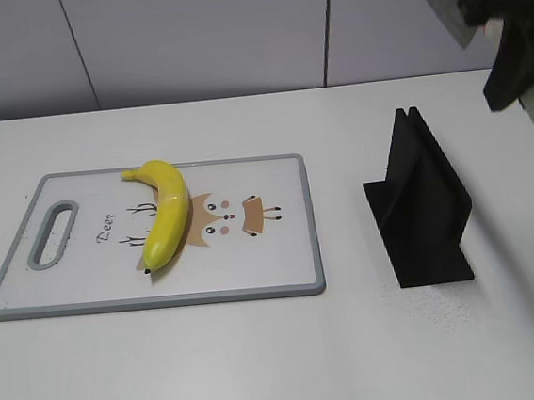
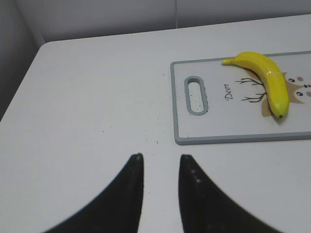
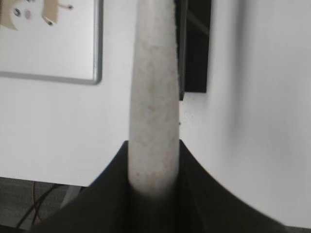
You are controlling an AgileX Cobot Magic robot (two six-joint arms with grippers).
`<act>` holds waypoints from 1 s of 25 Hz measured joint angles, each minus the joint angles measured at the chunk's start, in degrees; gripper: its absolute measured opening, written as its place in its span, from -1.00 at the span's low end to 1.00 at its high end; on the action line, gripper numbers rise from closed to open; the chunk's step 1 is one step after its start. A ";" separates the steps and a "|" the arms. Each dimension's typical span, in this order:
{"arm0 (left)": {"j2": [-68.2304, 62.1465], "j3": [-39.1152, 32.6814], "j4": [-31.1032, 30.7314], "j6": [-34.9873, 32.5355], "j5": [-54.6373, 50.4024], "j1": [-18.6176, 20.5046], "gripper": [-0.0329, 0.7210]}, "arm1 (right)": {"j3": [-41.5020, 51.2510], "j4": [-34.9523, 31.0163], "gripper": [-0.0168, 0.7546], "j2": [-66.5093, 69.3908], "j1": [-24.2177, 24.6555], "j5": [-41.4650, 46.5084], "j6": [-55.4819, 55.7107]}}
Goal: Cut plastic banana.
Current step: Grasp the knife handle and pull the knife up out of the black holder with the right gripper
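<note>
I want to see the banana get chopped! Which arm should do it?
Probably the right: its pincer already grips the knife above the table. The left pincer is empty, away from the plastic banana.

My view: white table (image 1: pixel 264 361) under even light, pale grey panelled wall (image 1: pixel 195 37) behind, dark vertical seams.

A plain white table (image 1: pixel 265 370) carries two things directly. On its left half lies a white cutting board (image 1: pixel 85 274) with a grey rim, flat, its long side running left to right and its handle slot at the left end; a cartoon deer and the word "Deer" are printed on it. To the right, well apart from the board, stands a black stand (image 1: pixel 424 208), an upright slotted piece on a flat base. The table's far edge meets a pale grey panelled wall (image 1: pixel 195 37).
</note>
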State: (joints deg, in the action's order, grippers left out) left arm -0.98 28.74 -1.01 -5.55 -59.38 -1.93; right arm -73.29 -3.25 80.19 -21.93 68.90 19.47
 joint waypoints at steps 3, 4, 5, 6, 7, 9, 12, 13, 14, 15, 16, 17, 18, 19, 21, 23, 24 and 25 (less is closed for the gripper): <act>0.00 0.00 0.00 0.00 0.00 0.00 -0.28 | -4.19 -0.05 -0.49 -1.02 0.00 0.02 0.05; 0.00 0.00 0.00 0.00 0.00 0.00 -0.28 | -5.23 -0.18 -0.49 -1.21 0.00 0.07 0.11; 0.00 0.00 0.00 0.00 0.00 0.00 -0.28 | -5.99 -0.23 -0.49 -1.34 0.00 0.07 0.11; 0.00 0.00 0.00 0.00 0.00 0.00 -0.28 | -6.45 -0.28 -0.49 -1.45 0.00 0.07 0.11; 0.00 0.00 0.00 0.00 0.00 0.00 -0.28 | -6.69 -0.34 -0.49 -1.53 0.00 0.07 0.06; 0.00 0.00 0.00 0.00 0.00 0.00 -0.28 | -6.88 -0.39 -0.49 -1.64 0.00 0.19 -0.29; 0.00 0.00 0.00 0.00 0.00 0.00 -0.28 | -6.84 -0.46 -0.49 -1.64 0.00 0.24 -0.79; 0.00 0.00 0.00 0.00 0.00 0.00 -0.28 | -6.84 -0.46 -0.49 -1.64 0.00 0.24 -1.00; 0.00 0.00 0.00 0.00 0.00 0.00 -0.28 | -6.84 -0.46 -0.49 -1.64 0.00 0.24 -1.21; 0.00 0.00 0.00 0.00 0.00 0.00 -0.28 | -6.84 -0.46 -0.49 -1.64 0.00 0.24 -1.50; 0.00 0.00 0.00 0.00 0.00 0.00 -0.28 | -6.84 -0.46 -0.49 -1.64 0.00 0.25 -1.86; 0.00 0.00 0.00 0.00 0.00 0.00 -0.28 | -6.84 -0.46 -0.49 -1.69 0.00 0.25 -2.29; 0.00 0.00 0.00 0.00 0.00 0.00 -0.28 | -6.84 -0.46 -0.49 -1.70 0.00 0.25 -2.67; 0.00 0.00 0.00 0.00 0.00 0.00 -0.28 | -6.84 -0.46 -0.49 -1.73 0.00 0.25 -2.85; 0.00 0.00 0.05 0.00 0.00 0.00 -0.28 | -6.84 -0.46 -0.49 -1.80 0.00 0.25 -3.09; 0.00 0.00 0.11 0.00 0.00 0.00 -0.28 | -6.84 -0.46 -0.49 -1.90 0.00 0.25 -3.73; 0.00 0.00 0.23 0.00 0.00 0.00 -0.28 | -6.84 -0.46 -0.49 -1.93 0.00 0.25 -3.86; 0.00 0.00 0.42 0.00 0.00 0.00 -0.28 | -6.84 -0.46 -0.49 -1.93 0.00 0.31 -4.00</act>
State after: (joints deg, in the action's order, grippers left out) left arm -0.98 28.74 -0.59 -5.55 -59.38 -1.93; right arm -80.13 -3.71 78.26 -21.93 69.22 15.47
